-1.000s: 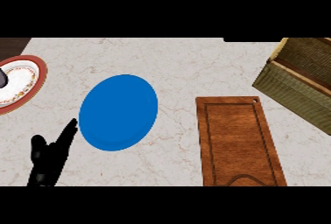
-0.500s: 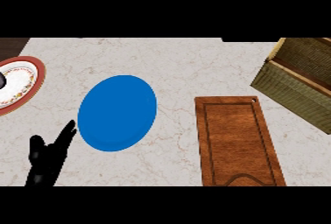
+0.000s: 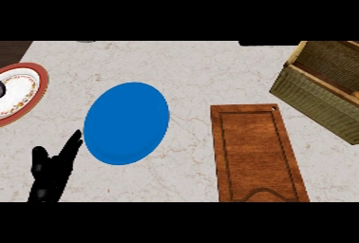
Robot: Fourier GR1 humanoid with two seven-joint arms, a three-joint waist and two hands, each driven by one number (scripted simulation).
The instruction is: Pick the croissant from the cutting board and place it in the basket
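Head view, looking steeply down on the marble bench. I see the wooden cutting board lying at lower right, its long axis running from the near edge away from me, tilted slightly so that the far end leans left; a small hole marks its far right corner. Its brown top shows a routed border and carries nothing: I cannot find the croissant anywhere in this view. The wicker basket sits at the right edge, just beyond the board's far right corner, cut off by the frame. A blue oval plate lies left of the board. A red-rimmed patterned plate sits at the left edge. My left hand shows at lower left, fingers straight and pointing up, holding nothing.
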